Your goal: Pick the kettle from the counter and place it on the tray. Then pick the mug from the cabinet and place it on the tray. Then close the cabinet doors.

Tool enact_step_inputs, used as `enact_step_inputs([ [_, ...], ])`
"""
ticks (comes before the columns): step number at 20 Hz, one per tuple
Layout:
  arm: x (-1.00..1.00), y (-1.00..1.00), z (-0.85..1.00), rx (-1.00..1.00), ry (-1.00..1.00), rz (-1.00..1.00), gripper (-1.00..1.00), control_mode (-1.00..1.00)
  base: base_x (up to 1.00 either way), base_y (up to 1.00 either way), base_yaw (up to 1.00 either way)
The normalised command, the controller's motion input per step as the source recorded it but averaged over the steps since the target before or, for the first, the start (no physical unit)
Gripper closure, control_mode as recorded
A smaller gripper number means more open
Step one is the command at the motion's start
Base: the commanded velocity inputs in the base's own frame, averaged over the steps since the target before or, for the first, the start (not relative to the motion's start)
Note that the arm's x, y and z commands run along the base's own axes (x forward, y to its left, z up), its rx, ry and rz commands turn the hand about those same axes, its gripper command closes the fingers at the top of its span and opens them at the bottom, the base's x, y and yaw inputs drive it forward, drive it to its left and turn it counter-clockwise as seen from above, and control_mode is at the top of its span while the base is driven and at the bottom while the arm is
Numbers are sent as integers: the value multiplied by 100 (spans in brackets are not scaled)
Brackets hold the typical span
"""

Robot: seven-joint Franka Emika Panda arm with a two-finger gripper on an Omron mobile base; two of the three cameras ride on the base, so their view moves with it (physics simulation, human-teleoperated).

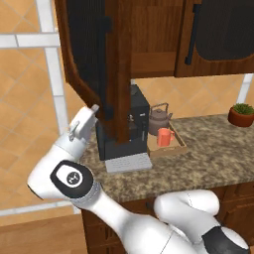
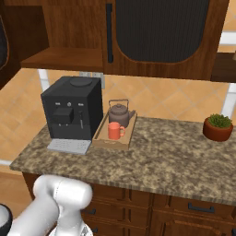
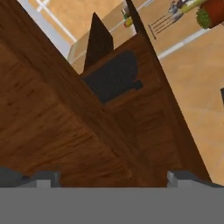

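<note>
The brown-grey kettle [image 1: 158, 119] [image 2: 120, 112] and the orange-red mug [image 1: 164, 136] [image 2: 115, 131] both stand on the light-wood tray [image 1: 172, 149] [image 2: 99, 131] on the granite counter [image 1: 208, 154] [image 2: 175, 156]. The cabinet's left door [image 1: 94, 54] hangs swung open toward me. Its right door [image 1: 218, 34] [image 2: 161, 32] is shut. The bare shelf [image 2: 64, 60] shows inside. My gripper [image 1: 95, 108] [image 3: 113, 177] is open at the open door's lower edge, with dark wood [image 3: 65, 122] close in front of its fingers and nothing between them.
A large black coffee machine [image 1: 140, 106] [image 2: 73, 108] stands left of the tray, partly behind the open door. A potted plant [image 1: 241, 115] [image 2: 218, 127] sits at the counter's right end. Dark drawers [image 2: 193, 207] run below the counter.
</note>
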Motion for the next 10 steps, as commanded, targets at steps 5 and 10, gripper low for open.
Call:
enact_step_inputs([
  [5,45,-90,44,12,14,12,-100,-100,0,0,0],
  [10,54,-78,26,13,17,13,-100,-100,0,0,0],
])
